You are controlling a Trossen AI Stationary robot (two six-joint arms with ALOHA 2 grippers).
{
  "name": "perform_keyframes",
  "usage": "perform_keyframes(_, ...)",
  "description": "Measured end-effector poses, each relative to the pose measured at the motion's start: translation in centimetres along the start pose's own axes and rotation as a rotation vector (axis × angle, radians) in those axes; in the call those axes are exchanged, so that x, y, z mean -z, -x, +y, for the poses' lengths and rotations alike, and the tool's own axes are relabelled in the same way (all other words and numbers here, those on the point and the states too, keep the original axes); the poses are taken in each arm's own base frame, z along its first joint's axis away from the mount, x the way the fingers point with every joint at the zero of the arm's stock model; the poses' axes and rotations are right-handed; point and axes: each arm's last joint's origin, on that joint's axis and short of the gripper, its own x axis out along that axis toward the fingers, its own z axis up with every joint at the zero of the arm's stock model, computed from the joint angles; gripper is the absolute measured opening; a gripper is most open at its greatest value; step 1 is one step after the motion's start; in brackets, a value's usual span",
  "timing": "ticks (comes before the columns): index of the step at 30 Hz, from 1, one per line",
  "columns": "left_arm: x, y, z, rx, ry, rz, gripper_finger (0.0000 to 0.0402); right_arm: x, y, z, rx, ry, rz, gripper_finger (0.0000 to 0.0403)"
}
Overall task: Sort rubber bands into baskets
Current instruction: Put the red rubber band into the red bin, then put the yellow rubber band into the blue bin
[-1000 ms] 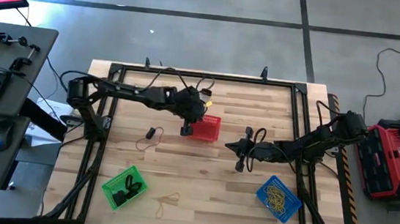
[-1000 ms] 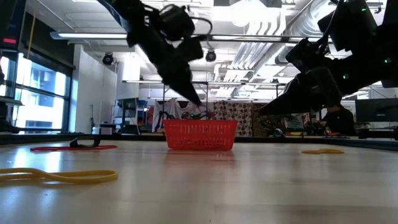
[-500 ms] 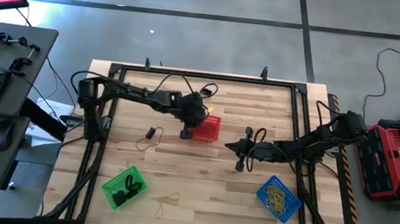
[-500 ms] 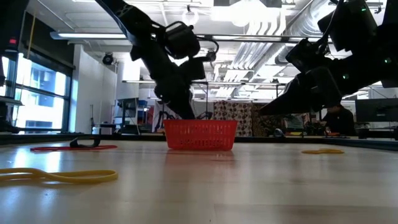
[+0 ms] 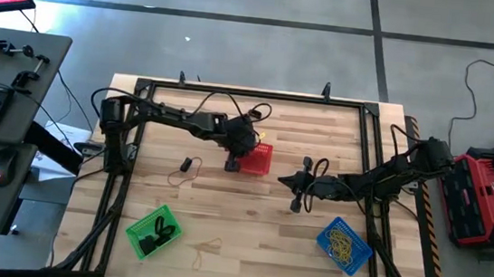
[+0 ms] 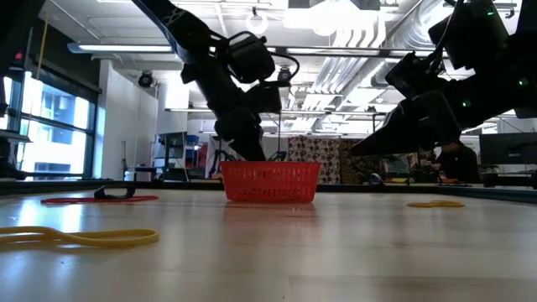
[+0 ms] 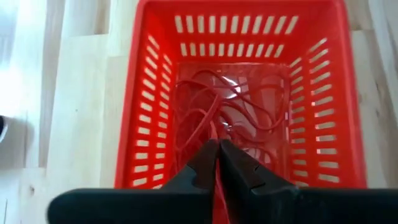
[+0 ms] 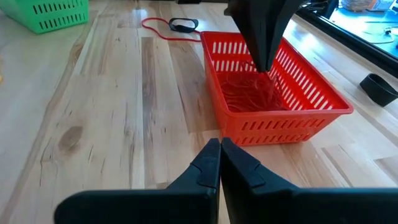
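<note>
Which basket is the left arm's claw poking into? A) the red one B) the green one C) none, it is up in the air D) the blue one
A: the left gripper points down inside the red basket, its shut tips right above the reddish rubber bands lying in it; the right wrist view shows it dipping in too.

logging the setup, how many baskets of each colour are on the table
red basket: 1
green basket: 1
blue basket: 1
total: 3 baskets
</note>
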Motion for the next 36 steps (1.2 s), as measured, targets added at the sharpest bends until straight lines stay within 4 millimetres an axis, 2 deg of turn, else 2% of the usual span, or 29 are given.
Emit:
perform_keyframes(11,-0.6,0.5,-0.9,0.035,-0.023,0.049,0.0099,0.2,0.0,0.0,0.002,0.0,0.015,0.0)
perform_keyframes(14,-0.7,0.5,-1.2,0.019,-0.05,0.05,0.0108,0.2,0.0,0.0,0.002,0.002,0.02,0.0)
perform_keyframes(17,-1.4,0.4,-1.9,-0.005,-0.081,0.009,0.0094,0.2,0.0,0.0,0.003,0.004,0.024,0.0)
perform_keyframes(27,-4.4,0.6,-4.4,-0.052,-0.163,-0.237,0.0009,0.3,0.0,0.0,0.004,0.024,0.028,0.0)
perform_keyframes(32,-5.1,0.8,-4.8,-0.043,-0.156,-0.315,0.0001,0.3,0.0,0.0,0.004,0.024,0.028,0.0)
perform_keyframes(36,-4.9,0.6,-5.0,-0.007,-0.128,-0.38,0.0,0.3,0.0,0.0,0.004,0.024,0.028,0.0)
